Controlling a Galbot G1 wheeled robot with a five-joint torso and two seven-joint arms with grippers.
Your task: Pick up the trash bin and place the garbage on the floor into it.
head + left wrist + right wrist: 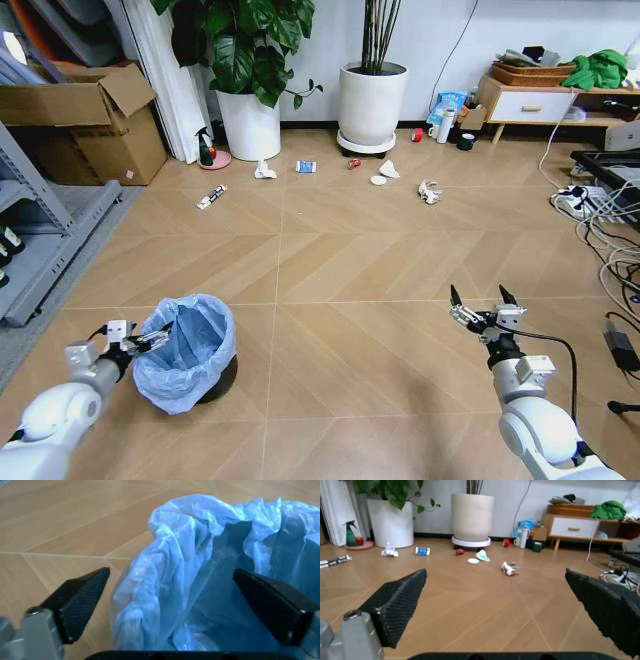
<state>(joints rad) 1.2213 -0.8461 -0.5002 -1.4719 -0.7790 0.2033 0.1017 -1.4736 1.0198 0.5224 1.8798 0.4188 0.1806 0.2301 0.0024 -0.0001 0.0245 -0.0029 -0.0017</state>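
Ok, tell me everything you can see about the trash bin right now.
The trash bin is a small round black bin lined with a crinkly light-blue plastic bag that billows over the rim and hides most of the wall. It stands upright on the chevron wood-look floor, near the robot's left side, and looks empty inside. The left gripper is open with its fingers straddling the bagged rim, one outside and one inside. The litter lies far off by the plant pots.
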